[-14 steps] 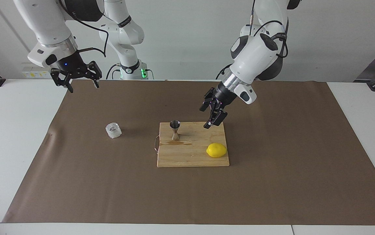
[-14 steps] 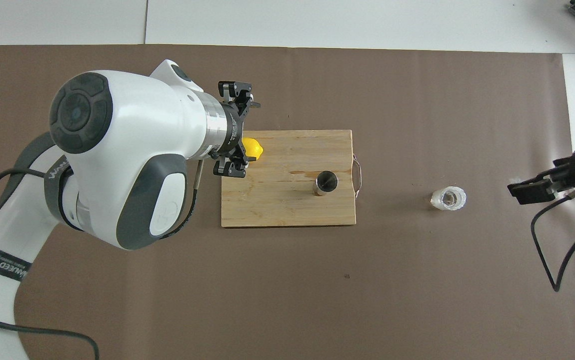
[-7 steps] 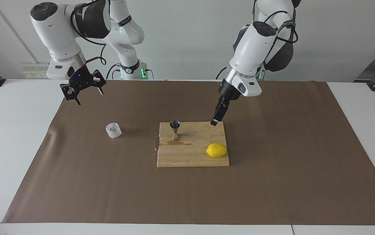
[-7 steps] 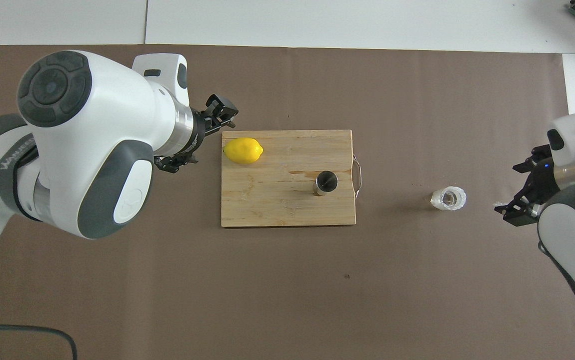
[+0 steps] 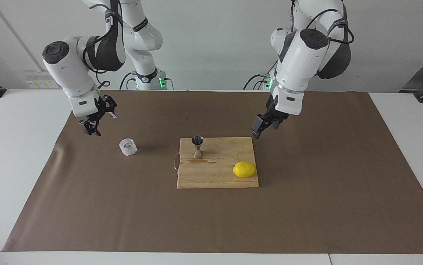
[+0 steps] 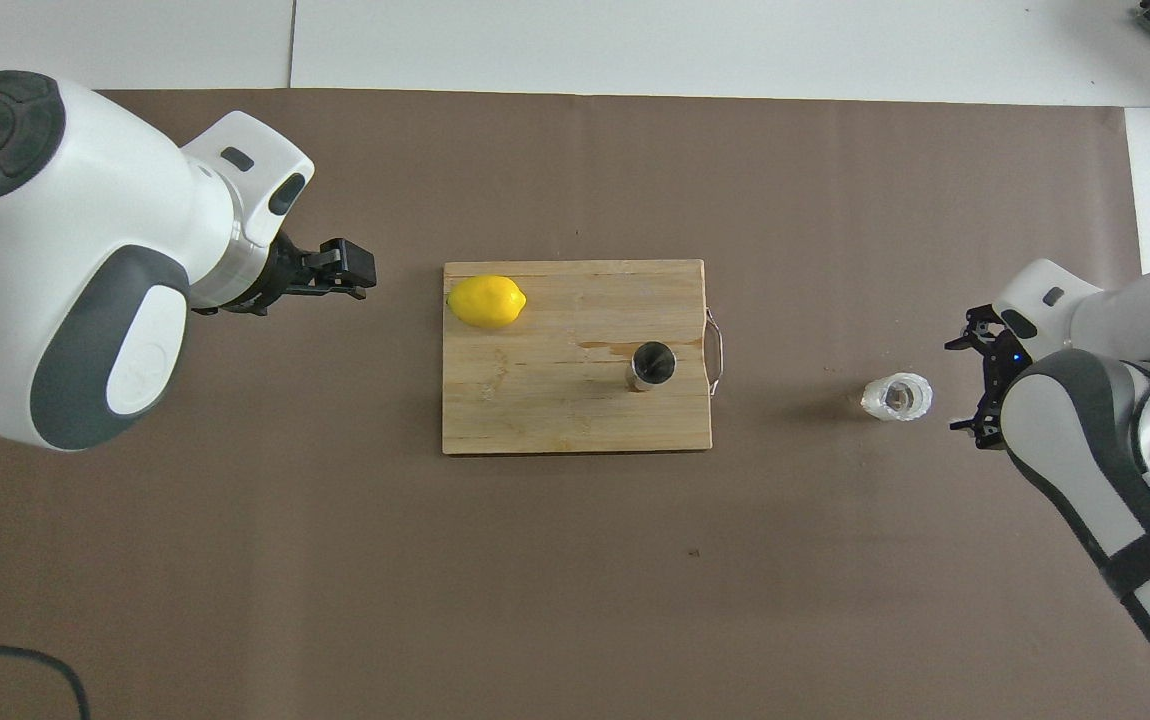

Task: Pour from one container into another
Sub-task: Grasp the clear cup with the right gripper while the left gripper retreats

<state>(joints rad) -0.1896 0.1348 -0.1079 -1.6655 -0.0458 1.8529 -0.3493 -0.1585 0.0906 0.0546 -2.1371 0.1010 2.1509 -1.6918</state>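
The small frosted clear cup (image 5: 128,147) (image 6: 896,397) stands alone on the brown mat toward the right arm's end. The steel hourglass jigger (image 5: 197,146) (image 6: 651,364) stands upright on the wooden board (image 5: 217,176) (image 6: 535,410), at the end nearest the cup. My right gripper (image 5: 92,129) (image 6: 967,382) hangs open over the mat beside the cup, on the side toward the right arm's end, a little apart from it and holding nothing. My left gripper (image 5: 261,129) (image 6: 353,270) hangs open and empty over the mat just off the board's end toward the left arm.
A yellow lemon (image 5: 244,169) (image 6: 486,301) lies on the board's corner farther from the robots, toward the left arm's end. A wet stain marks the board beside the jigger. A wire handle (image 6: 716,350) sticks out of the board toward the cup. Brown mat (image 5: 307,206) covers the table.
My left gripper has swung off the board to the mat toward the left arm's end, uncovering the lemon from above. My right gripper has come down and closer to the cup.
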